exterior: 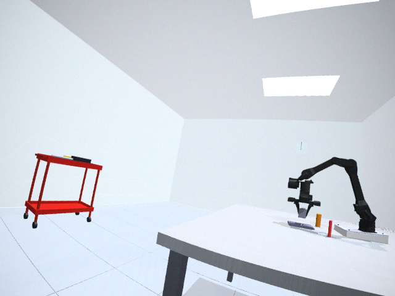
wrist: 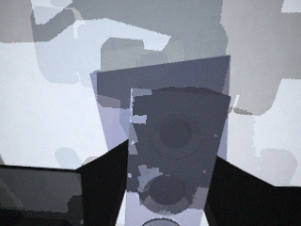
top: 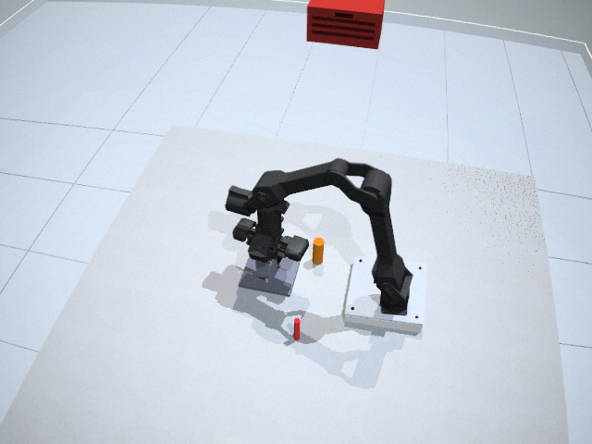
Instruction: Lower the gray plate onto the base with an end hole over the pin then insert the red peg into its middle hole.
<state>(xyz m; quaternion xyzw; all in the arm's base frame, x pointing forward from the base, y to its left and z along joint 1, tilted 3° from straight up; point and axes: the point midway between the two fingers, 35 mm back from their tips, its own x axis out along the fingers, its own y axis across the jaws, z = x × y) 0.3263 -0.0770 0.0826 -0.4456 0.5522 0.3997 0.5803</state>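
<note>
Table: a pale top (top: 143, 334) (exterior: 239, 245) is being carried on dark legs, and shadows of the arm are being cast across it.
Red peg: the red peg (top: 297, 329) (exterior: 330, 228) is being supported upright on the table, well apart from the gripper; it is not being held.
Mounting block: a white block (top: 358, 287) (exterior: 347, 233) is being used as the footing of the black arm (top: 311, 179) (exterior: 356, 187).
Base: the base (top: 282, 288) (exterior: 299, 225) (wrist: 198, 71) is being supported flat on the table, below the gripper.
Gray plate: the gray plate (exterior: 302, 213) (wrist: 176, 160) is being held above the base, apart from it in the exterior view. Two round holes and part of a third are being shown in the wrist view. Alignment with the pin cannot be told.
Jaws: the gray plate is being grasped between the fingers of the gripper (top: 273, 264) (exterior: 302, 212) (wrist: 166, 188), which is being pointed downward.
Orange cylinder: an orange cylinder (top: 317, 252) (exterior: 318, 220) is being supported upright near the base.
Red cart: a red cart (exterior: 45, 208) is being carried on dark casters, well apart from the table; a dark item is being borne on its top.
</note>
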